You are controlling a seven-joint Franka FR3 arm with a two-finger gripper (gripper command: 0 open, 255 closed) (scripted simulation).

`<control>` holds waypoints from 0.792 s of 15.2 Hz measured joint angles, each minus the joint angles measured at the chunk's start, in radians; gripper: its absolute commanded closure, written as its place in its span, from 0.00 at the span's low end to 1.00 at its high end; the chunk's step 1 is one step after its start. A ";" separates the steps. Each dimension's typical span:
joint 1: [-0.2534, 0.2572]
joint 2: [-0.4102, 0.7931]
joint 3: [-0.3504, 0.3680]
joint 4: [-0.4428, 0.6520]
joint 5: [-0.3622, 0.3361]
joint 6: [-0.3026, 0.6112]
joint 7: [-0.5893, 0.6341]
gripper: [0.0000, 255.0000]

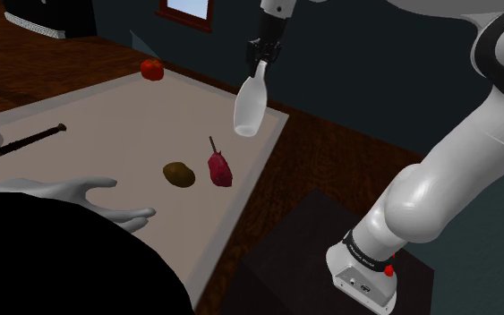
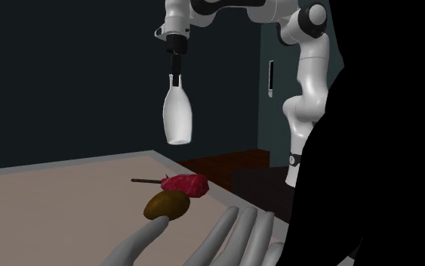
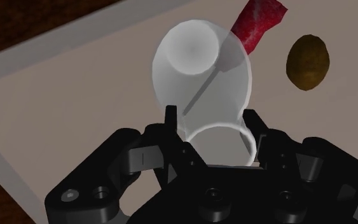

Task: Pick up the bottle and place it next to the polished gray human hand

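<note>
A pale, see-through bottle [image 1: 249, 106] hangs well above the beige tabletop [image 1: 106, 125], neck up. My black gripper [image 1: 260, 70] is shut on its neck. The second exterior view has the bottle [image 2: 178, 113] dangling under the gripper [image 2: 175, 78], high over the table. Along the hand, the bottle [image 3: 203, 83] is clasped between the two fingers [image 3: 170, 124]. The grey human hand [image 1: 71, 195] lies palm down at the table's near corner, its fingers [image 2: 226, 234] in the second exterior view's foreground. A black shape hides its wrist.
A brown oval fruit [image 1: 179, 174] and a dark red item with a stick [image 1: 218, 166] lie between bottle and hand. A red tomato-like thing [image 1: 152, 69] sits at the far corner. A dark bat [image 1: 21, 141] lies on the shoulder view's left. A black shape [image 1: 53, 259] covers the near foreground.
</note>
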 measured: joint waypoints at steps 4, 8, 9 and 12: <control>0.001 0.005 0.001 0.060 0.000 -0.054 0.001 1.00; 0.000 0.020 -0.001 0.131 0.001 -0.112 -0.002 1.00; 0.000 0.023 -0.001 0.148 0.001 -0.125 -0.002 1.00; 0.001 0.032 0.001 0.200 0.002 -0.169 0.000 1.00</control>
